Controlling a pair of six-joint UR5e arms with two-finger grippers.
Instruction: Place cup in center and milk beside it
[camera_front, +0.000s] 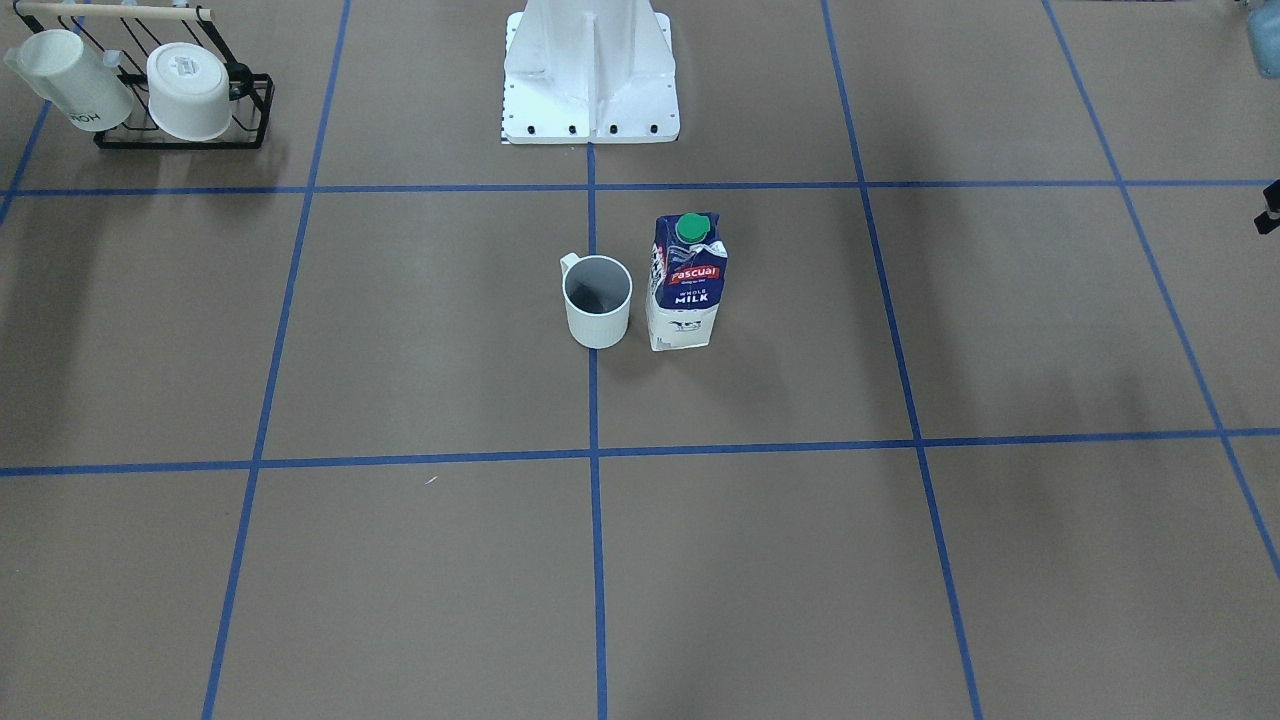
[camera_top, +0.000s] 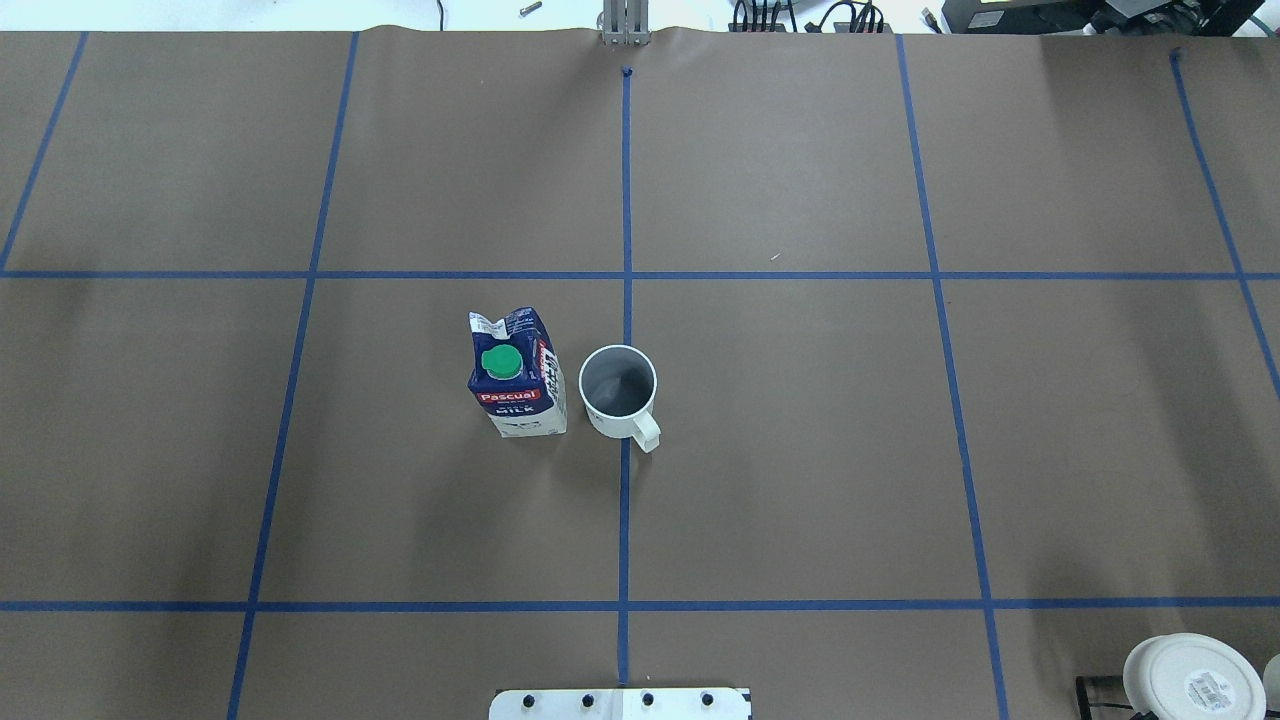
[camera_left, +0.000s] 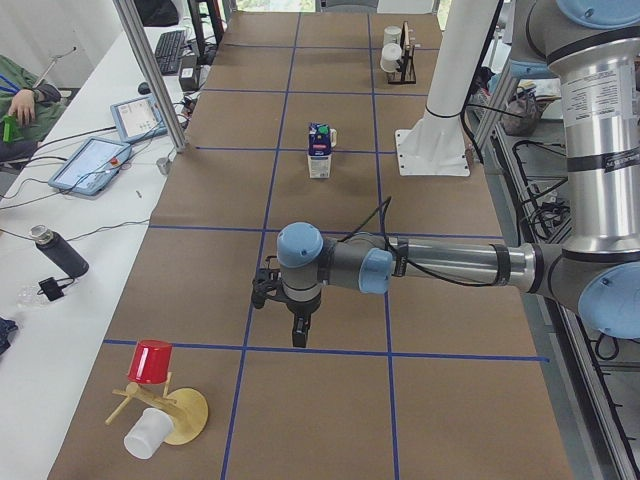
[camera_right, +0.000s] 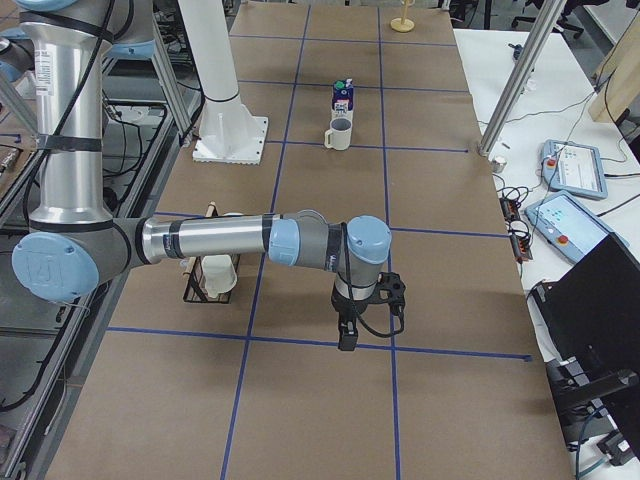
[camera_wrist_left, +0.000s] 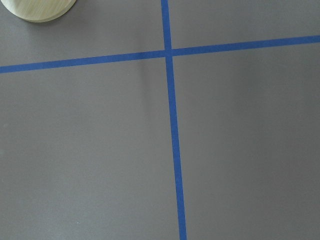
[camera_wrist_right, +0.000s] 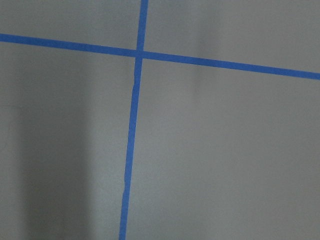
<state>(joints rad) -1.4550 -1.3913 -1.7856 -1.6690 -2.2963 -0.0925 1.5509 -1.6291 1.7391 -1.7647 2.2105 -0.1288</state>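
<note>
The cup (camera_top: 618, 382) is standing upright at the center (camera_top: 626, 490) of the bench (camera_top: 800, 450), sitting right on the blue tape line (camera_top: 625, 520), with its handle turned toward the robot's base (camera_front: 590, 90). It is plain white and carrying no writing. Just beside the cup, on the robot's left and not quite touching it, the milk (camera_top: 515, 375) is standing upright. It is showing a red label reading "Pascual", white "MILK" lettering on dark blue, and a round green cap.

Well away from the cup, toward the robot's right, a black wire rack (camera_front: 185, 135) is holding two white cups. One (camera_front: 70, 80) is bearing dark lettering too small to read, and the other (camera_front: 188, 92) is showing a label on its base.

Farther from the cup, both arms are reaching out level over the bare bench with their wrists bent downward. The left fingers (camera_left: 298, 338) and the right fingers (camera_right: 346, 338) are pointing straight down. Whether either pair is apart or together cannot be told.

Farthest from the cup, at the robot's left end, a wooden stand (camera_left: 185, 415) is holding a red cup (camera_left: 152, 362).
</note>
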